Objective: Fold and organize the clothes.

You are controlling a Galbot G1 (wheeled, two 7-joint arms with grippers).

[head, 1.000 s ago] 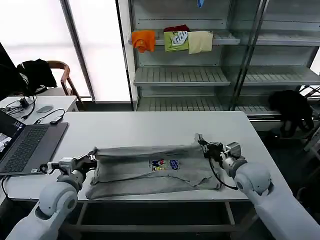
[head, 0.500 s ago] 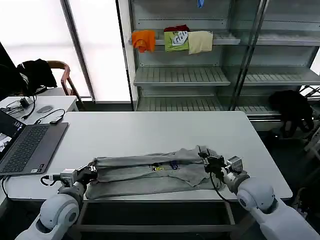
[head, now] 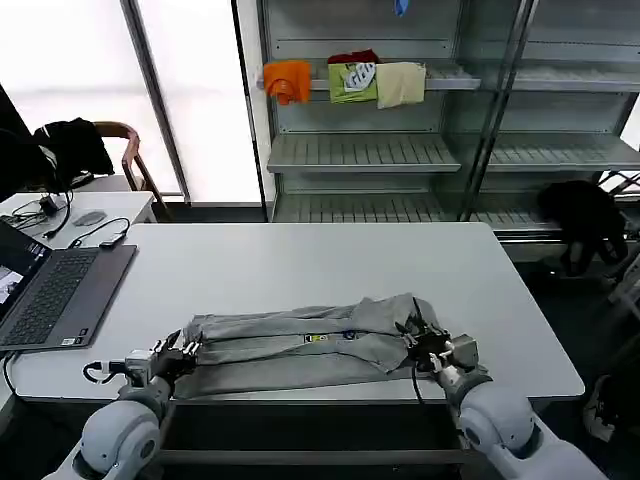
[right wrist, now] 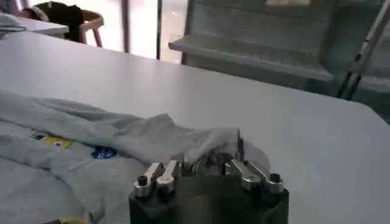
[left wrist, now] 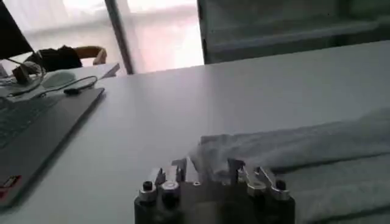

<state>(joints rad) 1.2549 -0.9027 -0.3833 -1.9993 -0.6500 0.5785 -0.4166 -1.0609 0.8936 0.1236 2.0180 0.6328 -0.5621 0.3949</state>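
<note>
Grey soft shirt [head: 300, 350], rumpled in a long band, pinched in both grippers' jaws.

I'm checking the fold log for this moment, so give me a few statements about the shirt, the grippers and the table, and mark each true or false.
1. The grey shirt lies bunched in a long strip near the front edge of the table. True.
2. The left gripper is at the shirt's left end and the right gripper at its right end. True.
3. The laptop sits on top of the shirt. False: it sits apart, on the table's left side.
4. The shirt hangs on the shelf. False: it is on the table.
5. The printed patch is showing. True.
</note>
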